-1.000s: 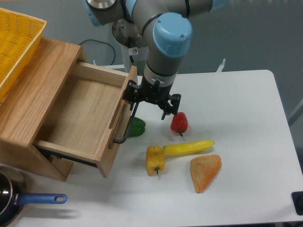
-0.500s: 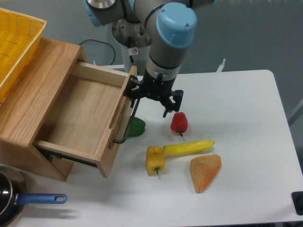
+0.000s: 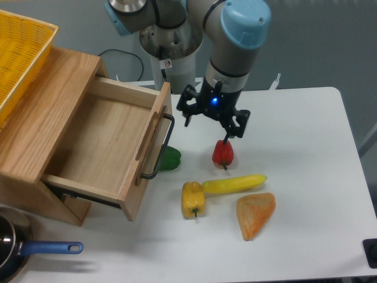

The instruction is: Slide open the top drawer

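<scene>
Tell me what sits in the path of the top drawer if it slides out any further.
The top drawer is already pulled well out. A green pepper lies on the table just past its black handle, partly hidden behind it. The open gripper hangs clear to the right.

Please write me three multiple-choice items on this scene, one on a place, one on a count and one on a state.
1. Where does the green pepper lie?
A. in the yellow basket
B. on the table beside the black handle
C. inside the drawer

2. How many peppers are on the table?
A. one
B. three
C. five

3. How is the top drawer?
A. pulled out and empty
B. shut
C. pulled out, holding a banana

Answers:
1 B, it peeks out next to the handle.
2 B, the green one, a red pepper and a yellow pepper.
3 A, its bare wooden floor shows, and the gripper is off the handle, fingers apart.
</scene>
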Tool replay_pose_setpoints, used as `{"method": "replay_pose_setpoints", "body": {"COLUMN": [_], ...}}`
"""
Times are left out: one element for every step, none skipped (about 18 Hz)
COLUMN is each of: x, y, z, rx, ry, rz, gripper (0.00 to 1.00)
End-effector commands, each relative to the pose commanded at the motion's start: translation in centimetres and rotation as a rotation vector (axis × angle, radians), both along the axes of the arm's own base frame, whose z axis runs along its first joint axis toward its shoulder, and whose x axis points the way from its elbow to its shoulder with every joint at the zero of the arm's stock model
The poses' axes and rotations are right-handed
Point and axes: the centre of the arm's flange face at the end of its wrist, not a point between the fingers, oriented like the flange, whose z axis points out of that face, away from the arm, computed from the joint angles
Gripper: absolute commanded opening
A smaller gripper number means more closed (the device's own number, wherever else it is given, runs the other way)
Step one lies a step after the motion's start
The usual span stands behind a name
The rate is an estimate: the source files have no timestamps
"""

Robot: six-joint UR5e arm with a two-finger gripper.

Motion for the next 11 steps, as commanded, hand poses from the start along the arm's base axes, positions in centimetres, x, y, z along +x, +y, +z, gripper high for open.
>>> {"method": "replay_pose_setpoints", "body": {"x": [-0.3,-0.5,-0.7,-0.8,-0.8,-0.9,-0.9,-1.1,-1.1,-1.3,-1.4], "y": [-0.2,-0.3,-0.3,-0.2,-0.1,-0.1,0.1,0.1,0.2,0.2,0.2], "z": [-0.2,-0.4,-0.8,-1.0,-1.1,-1.3,-1.6,-1.9,-2.0,-2.2,-2.5], "rx": [0.002,0.003,0.001,0.004,0.005,0.006,0.008,0.011,0.011,-0.001,-0.021], "ry": [0.006,0.015,0.017,0.022,0.027,0.031,0.034,0.04,0.052,0.069,0.089], "rz": [-0.043,-0.082,-0.113,-0.143,-0.172,-0.205,-0.248,-0.288,-0.327,-0.364,-0.393], "gripper": [1.0,1.0,1.0,1.0,1.0,1.0,1.0,1.0,1.0,1.0,1.0]}}
